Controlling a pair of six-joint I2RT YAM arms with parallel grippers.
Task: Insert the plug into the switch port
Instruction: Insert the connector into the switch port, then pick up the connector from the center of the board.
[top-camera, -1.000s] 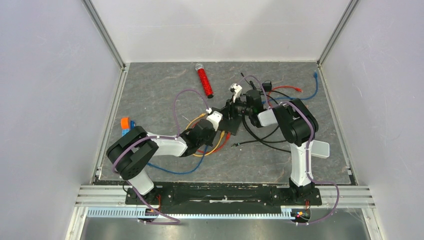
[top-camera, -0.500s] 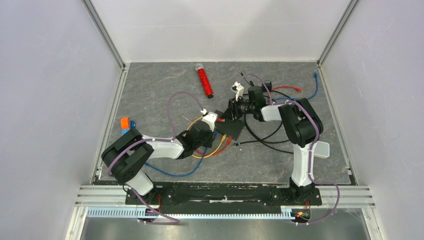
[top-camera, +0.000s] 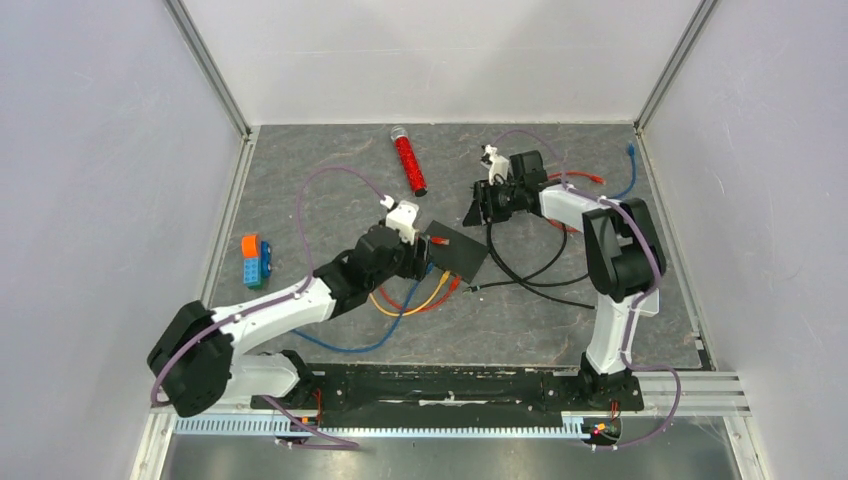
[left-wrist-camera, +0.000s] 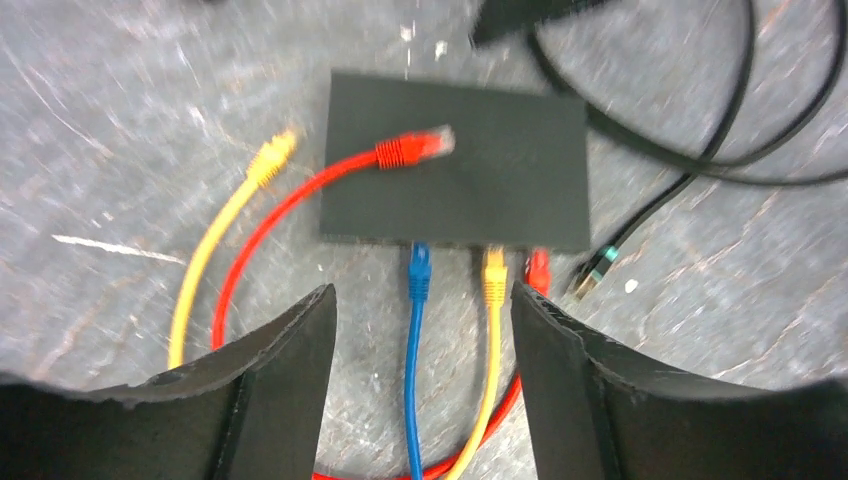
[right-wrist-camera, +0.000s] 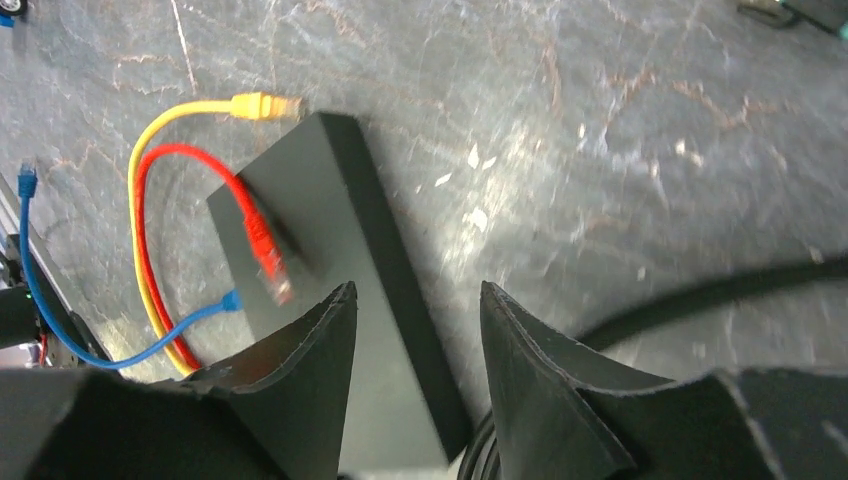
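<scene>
The flat black switch (left-wrist-camera: 455, 185) lies mid-table, also seen in the top view as the switch (top-camera: 462, 256) and from the right wrist as the switch (right-wrist-camera: 335, 230). Along its near edge, a blue plug (left-wrist-camera: 419, 265), a yellow plug (left-wrist-camera: 494, 270) and a red plug (left-wrist-camera: 539, 266) sit against the switch ports. Another red plug (left-wrist-camera: 412, 148) lies loose on the switch's lid, and a loose yellow plug (left-wrist-camera: 273, 158) rests beside it. My left gripper (left-wrist-camera: 422, 305) is open, just short of the blue plug, holding nothing. My right gripper (right-wrist-camera: 418, 295) hovers part open behind the switch.
Black cables (top-camera: 530, 270) loop right of the switch, one ending in a small plug (left-wrist-camera: 596, 268). A red glitter tube (top-camera: 408, 162) lies at the back. Orange and blue blocks (top-camera: 252, 260) sit at the left. A white box (top-camera: 643, 298) shows behind the right arm.
My left gripper has opened and risen from the switch's near edge. My right gripper has pulled away from the switch toward the back right.
</scene>
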